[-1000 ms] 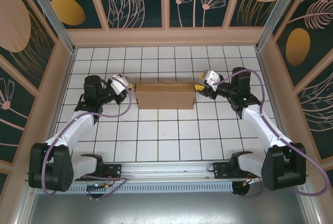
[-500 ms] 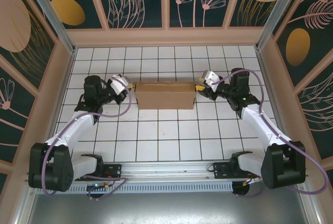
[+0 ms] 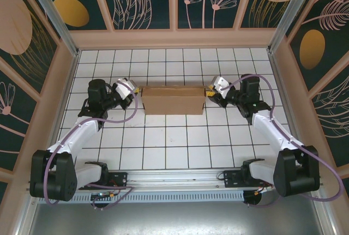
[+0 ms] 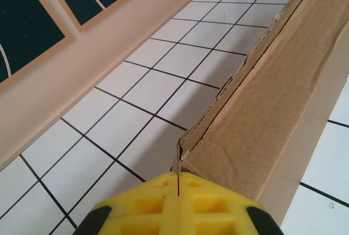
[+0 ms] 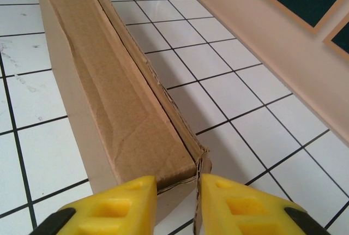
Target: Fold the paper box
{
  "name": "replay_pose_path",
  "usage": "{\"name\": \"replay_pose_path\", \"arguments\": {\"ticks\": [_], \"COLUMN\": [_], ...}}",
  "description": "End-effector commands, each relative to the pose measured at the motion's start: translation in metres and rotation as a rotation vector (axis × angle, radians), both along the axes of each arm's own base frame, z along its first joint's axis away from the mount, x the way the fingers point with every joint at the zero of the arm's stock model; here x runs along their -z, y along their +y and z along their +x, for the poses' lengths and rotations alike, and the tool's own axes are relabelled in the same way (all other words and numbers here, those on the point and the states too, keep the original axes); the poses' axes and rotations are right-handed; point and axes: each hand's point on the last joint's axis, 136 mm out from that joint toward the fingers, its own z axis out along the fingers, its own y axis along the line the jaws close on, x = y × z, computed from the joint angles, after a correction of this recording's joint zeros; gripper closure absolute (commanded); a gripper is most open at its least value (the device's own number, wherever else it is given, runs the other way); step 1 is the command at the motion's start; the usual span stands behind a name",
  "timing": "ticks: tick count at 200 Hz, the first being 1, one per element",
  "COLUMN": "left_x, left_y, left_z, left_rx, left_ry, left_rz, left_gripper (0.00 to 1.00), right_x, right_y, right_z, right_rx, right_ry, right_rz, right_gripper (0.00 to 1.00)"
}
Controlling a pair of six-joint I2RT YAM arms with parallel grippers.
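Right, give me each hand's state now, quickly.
Left hand: closed, pinching the paper box at its corner edge.
Right hand: slightly open around the box's other end corner; whether it grips cannot be told.

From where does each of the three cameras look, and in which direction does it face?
Top external: above and behind the bases, looking down; both arms flank the paper box.
Left wrist: at the box's left end, facing along it; left gripper at bottom.
Right wrist: at the right end, facing back along it; right gripper at bottom.
Both wrist views share the box.
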Motion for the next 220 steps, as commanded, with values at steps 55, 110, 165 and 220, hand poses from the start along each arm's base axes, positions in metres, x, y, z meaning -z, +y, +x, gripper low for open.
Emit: {"name": "replay_pose_path", "arguments": {"ticks": [55,110,165,220], "left_x": [-0.017,-0.017,-0.027,-0.021], "left_y": [-0.002,-0.011,-0.015,-0.021], "left_z": [-0.002,-0.005,0.005,0.03], "left_rx": [-0.004,-0.042,-0.134,-0.263], "left_ry": [-0.048,-0.017,0.15,0.434], "left_rz": [-0.042,-0.079,-0.22,-0.31], "left_gripper": [1.0,1.0,1.0,1.0], "right_x": [-0.013,-0.016,-0.023,-0.027], "right_y": [0.007,0.021,0.027,0.025], "right_z": [0.013,0.015,0.031,0.039], "right_rx": [0.023,0.03,0.159,0.276], "right_ry": [0.024,0.083,0.223,0.365], "right_rz": [0.027,0.072,0.19,0.267], "right_gripper": [0.87,0.95,1.0,1.0]}}
